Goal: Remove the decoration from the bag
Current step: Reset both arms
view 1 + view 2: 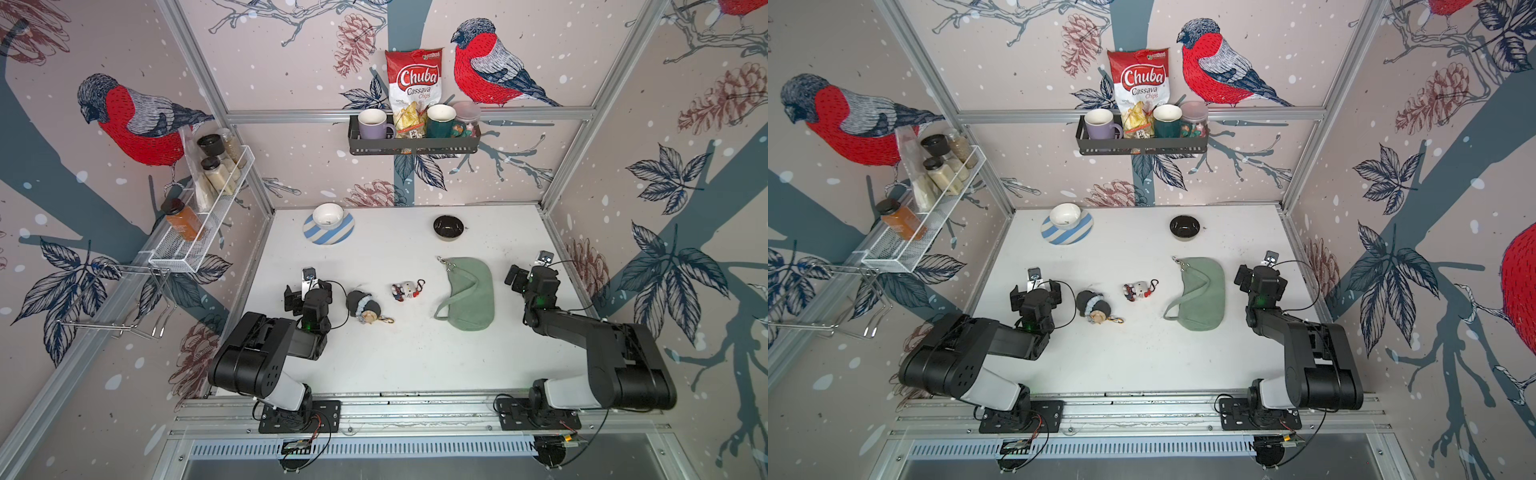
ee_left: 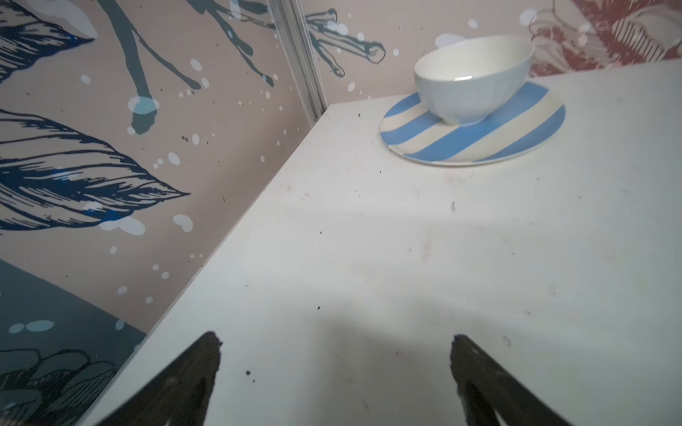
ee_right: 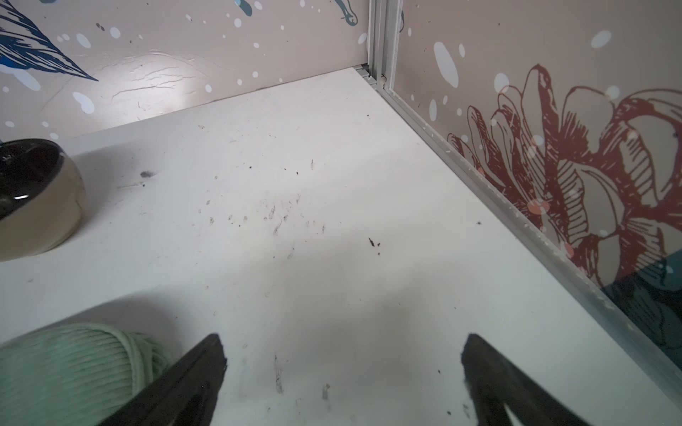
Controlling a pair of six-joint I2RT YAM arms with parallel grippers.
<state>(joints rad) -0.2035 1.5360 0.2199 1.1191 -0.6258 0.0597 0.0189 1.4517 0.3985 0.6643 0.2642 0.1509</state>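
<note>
Bag (image 1: 467, 293) flat on the table (image 1: 415, 365), 3 o'clock from its centre.
In both top views its long axis runs 12 to 6, clasp end toward 11. White charm (image 1: 406, 289) and dark plush charm (image 1: 363, 306) lie apart at its 9. Left gripper (image 2: 334, 339) and right gripper (image 3: 343, 337) gape wide, empty.

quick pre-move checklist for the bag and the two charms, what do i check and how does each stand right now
1. left gripper open, empty: ok.
2. right gripper open, empty: ok.
3. bag lying flat on the table, uncovered: ok.
4. white cat charm lies apart from the bag: ok.
5. dark plush charm lies apart from the bag: ok.
6. nothing hooked on the bag's metal clasp: ok.
</note>
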